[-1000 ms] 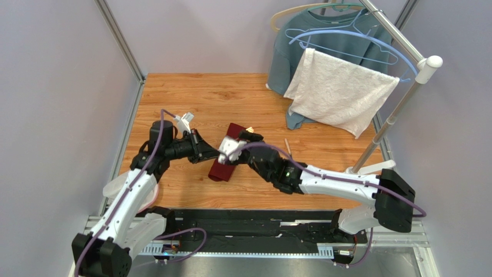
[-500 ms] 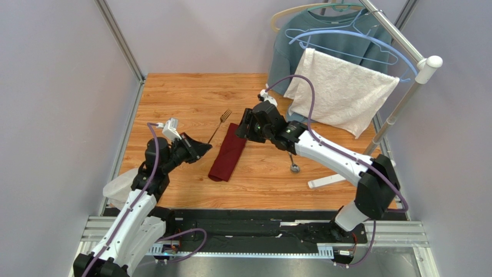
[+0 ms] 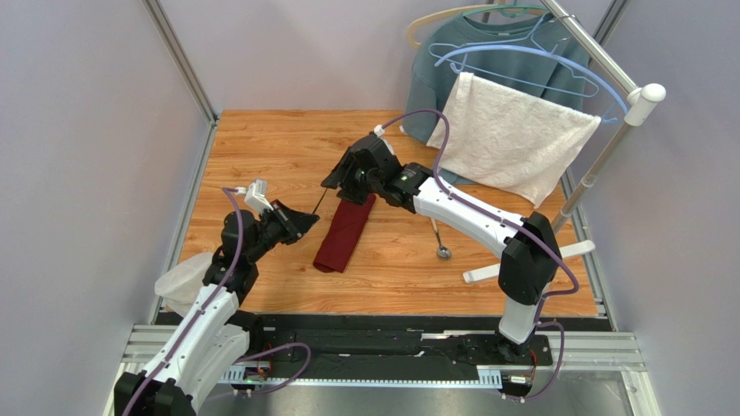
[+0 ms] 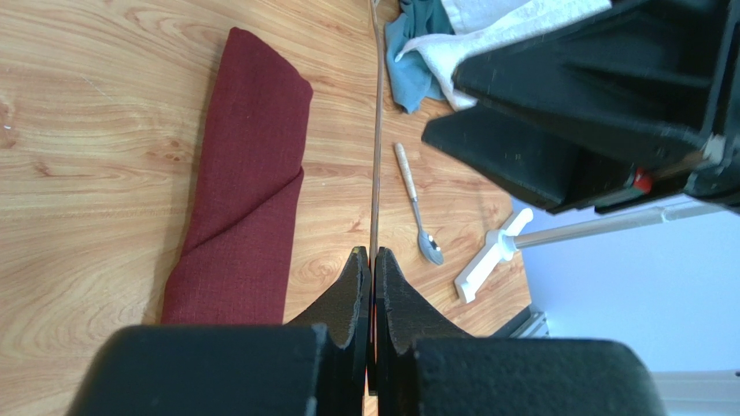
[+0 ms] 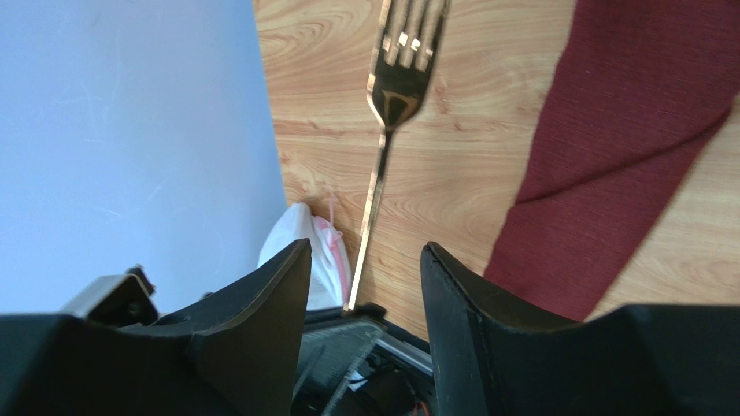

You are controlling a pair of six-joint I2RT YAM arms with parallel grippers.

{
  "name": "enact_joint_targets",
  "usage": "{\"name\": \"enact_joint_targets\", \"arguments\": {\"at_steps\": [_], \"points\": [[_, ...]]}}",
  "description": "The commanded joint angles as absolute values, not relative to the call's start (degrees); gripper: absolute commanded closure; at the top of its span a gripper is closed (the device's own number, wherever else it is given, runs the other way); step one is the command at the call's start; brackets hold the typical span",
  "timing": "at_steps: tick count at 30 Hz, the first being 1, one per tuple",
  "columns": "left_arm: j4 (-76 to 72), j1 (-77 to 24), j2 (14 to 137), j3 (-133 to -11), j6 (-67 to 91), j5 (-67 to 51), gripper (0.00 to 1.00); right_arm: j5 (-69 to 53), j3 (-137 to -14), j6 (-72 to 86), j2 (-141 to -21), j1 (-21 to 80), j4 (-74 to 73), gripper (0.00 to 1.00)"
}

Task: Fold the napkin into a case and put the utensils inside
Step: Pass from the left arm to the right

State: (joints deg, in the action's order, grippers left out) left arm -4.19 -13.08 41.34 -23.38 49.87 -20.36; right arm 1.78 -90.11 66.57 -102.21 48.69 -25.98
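Note:
The maroon napkin (image 3: pixel 346 232) lies folded into a narrow oblong case on the wood table. My left gripper (image 3: pixel 300 224) is shut on the handle end of the golden fork (image 4: pixel 377 130), which is held in the air left of the case. In the right wrist view the fork's head (image 5: pixel 398 82) and the napkin (image 5: pixel 625 147) lie below my right gripper (image 5: pixel 366 245). That gripper (image 3: pixel 337 180) hovers open over the fork's head with nothing between its fingers. The silver spoon (image 3: pixel 439 239) lies alone on the table right of the napkin (image 4: pixel 243 191), and also shows in the left wrist view (image 4: pixel 417 217).
A white towel (image 3: pixel 512 139) and a grey-blue sweatshirt (image 3: pixel 434 82) hang on a rack at the back right; the rack's white foot (image 3: pixel 521 260) rests beside the spoon. A white plastic bag (image 3: pixel 178 282) sits by the left arm. Grey walls close off the left and back.
The left gripper has drawn back from the napkin with the fork. The right arm has swung from over the napkin to the back left, above the fork's head, its jaws narrowing.

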Motion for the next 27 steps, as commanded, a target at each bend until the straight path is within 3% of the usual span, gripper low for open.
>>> {"name": "enact_joint_targets", "arguments": {"at_steps": [1,17,23,24,27], "points": [[-10.11,-13.1,40.43,-22.33,50.54,-20.39,1.0,3.08,-95.79,69.17,-106.16,48.96,-27.16,0.5],[-12.31,-13.18,39.73,-19.78,51.59,-21.09,1.0,6.15,-99.32,69.87,-110.83,47.9,-28.21,0.66],[-11.69,-13.18,39.9,-19.51,51.15,-21.18,1.0,5.71,-101.78,69.35,-113.2,46.93,-28.39,0.88],[-11.69,-13.18,40.08,-19.42,51.07,-21.18,1.0,5.36,-102.04,69.26,-113.55,46.67,-28.48,0.98],[-7.94,-13.1,40.34,-20.56,50.1,-20.92,1.0,5.62,-102.39,68.04,-113.91,45.8,-29.35,1.0]]}}
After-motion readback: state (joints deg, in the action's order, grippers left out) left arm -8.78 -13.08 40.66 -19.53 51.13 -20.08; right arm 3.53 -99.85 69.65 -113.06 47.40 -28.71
